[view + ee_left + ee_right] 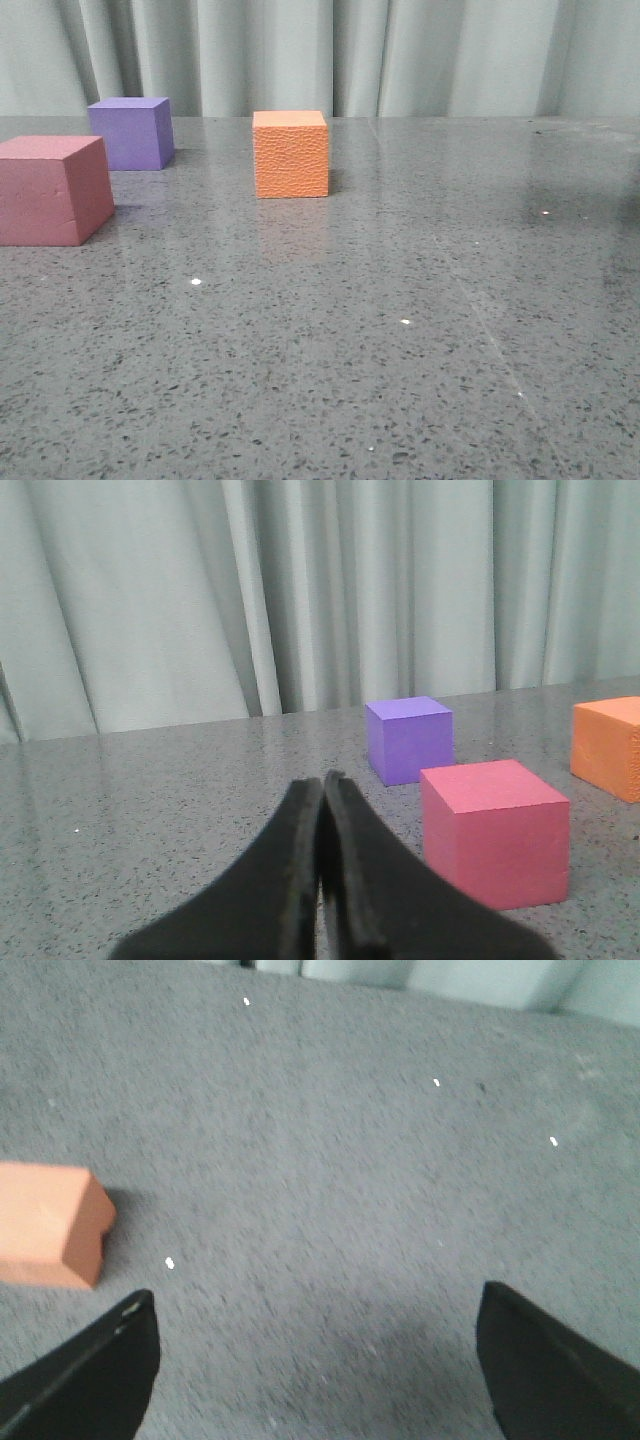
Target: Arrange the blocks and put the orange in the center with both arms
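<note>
The orange cube (pixel 291 154) stands on the grey table, a little left of the middle in the front view. The purple cube (pixel 131 132) stands further left and back. The pink-red cube (pixel 52 189) stands at the left edge, nearer the camera. Neither gripper shows in the front view. My left gripper (pixel 322 785) is shut and empty above the table, short of the pink-red cube (pixel 495 830), with the purple cube (pixel 409 739) and the orange cube (pixel 610 747) beyond. My right gripper (pixel 316 1305) is open wide and empty over bare table, the orange cube (pixel 48 1224) off to one side.
A pale curtain (pixel 320 55) hangs behind the table's far edge. The grey speckled table (pixel 400 330) stretches right of the orange cube and towards the front. A few small white specks lie on the surface.
</note>
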`<move>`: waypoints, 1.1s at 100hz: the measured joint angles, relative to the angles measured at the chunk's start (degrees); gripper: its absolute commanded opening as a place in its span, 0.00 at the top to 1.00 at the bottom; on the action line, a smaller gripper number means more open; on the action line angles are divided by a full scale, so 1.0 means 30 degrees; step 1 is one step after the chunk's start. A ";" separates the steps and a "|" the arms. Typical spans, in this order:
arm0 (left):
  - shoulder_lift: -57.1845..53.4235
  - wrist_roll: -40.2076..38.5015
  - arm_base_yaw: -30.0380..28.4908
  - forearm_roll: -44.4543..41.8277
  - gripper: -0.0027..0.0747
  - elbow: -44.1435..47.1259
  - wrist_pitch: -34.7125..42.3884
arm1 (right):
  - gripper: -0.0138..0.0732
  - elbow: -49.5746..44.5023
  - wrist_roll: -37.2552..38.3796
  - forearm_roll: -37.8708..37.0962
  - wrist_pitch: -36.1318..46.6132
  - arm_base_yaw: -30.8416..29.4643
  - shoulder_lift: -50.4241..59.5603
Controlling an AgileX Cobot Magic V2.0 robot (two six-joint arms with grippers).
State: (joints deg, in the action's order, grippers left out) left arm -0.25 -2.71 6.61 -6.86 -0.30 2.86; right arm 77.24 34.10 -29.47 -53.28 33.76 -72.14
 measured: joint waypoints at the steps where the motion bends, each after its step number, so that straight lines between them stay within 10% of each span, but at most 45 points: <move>1: 0.0000 0.0000 0.0000 0.0000 0.99 0.0000 0.0000 | 0.11 -0.0212 0.0000 0.0000 0.0102 -0.0055 0.0337; 42: 0.0000 0.0000 0.0000 0.0000 0.99 0.0000 0.0000 | 0.14 -1.0460 0.0000 -0.0196 0.0824 -0.0907 1.0239; 54: 0.0000 0.0000 0.0000 0.0000 0.99 0.0000 0.0000 | 0.32 -1.1923 0.0000 -0.0196 0.0783 -0.0907 1.2287; 74: 0.0000 0.0000 0.0000 0.0000 0.99 0.0000 0.0000 | 0.93 -1.2542 0.0000 -0.0196 0.0309 -0.0907 1.3720; 110: 0.0000 0.0000 0.0000 0.0000 0.99 0.0000 0.0000 | 0.92 -1.2558 0.0000 -0.0196 -0.0149 -0.0907 1.3812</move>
State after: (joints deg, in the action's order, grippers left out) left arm -0.25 -2.71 6.61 -6.86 -0.30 2.86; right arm 39.56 34.10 -30.05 -53.73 31.04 -30.70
